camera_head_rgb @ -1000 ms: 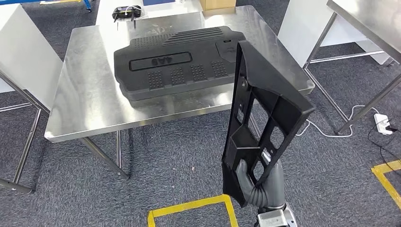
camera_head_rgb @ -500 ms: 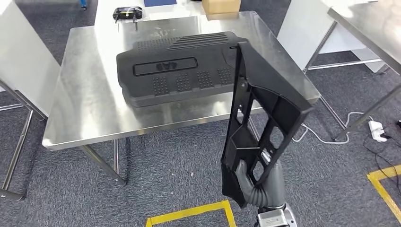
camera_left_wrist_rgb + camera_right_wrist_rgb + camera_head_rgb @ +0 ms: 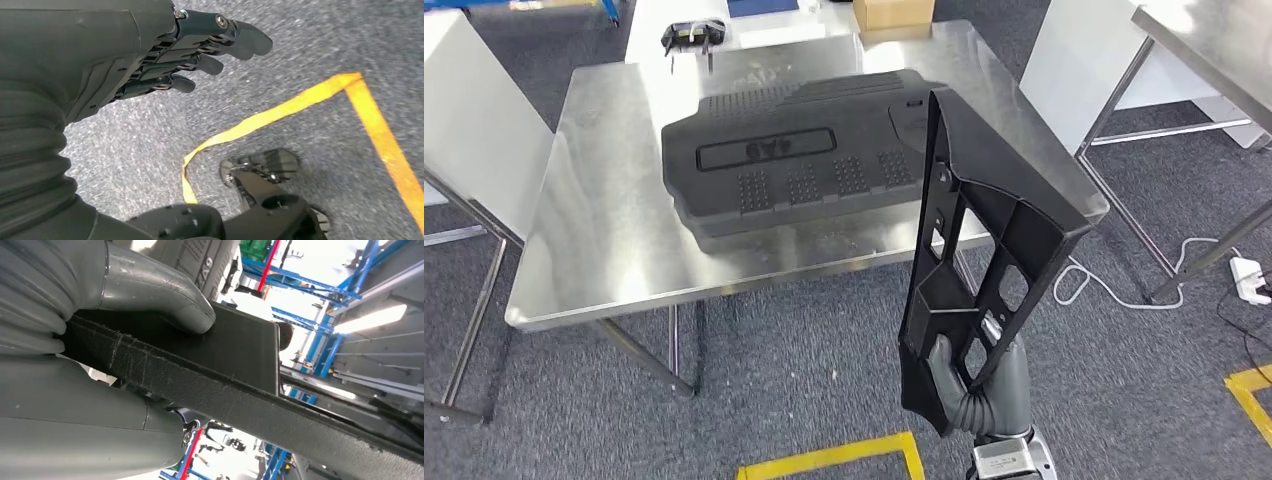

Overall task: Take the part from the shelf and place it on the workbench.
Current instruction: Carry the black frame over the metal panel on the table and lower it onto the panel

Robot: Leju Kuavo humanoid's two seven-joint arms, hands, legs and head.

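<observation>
Now right hand (image 3: 969,385) grips black ribbed plastic frame part (image 3: 984,250) at its 6 o'clock end; stiff, light, top-heavy; left hand (image 3: 200,47) empty, fingers loosely extended; steel desk (image 3: 614,240) at 11 o'clock.

Right hand (image 3: 969,385) fingers mostly hidden behind part (image 3: 984,250), embossed cover (image 3: 794,160) lettering unreadable, workbench (image 3: 604,230) legs cut off.
</observation>
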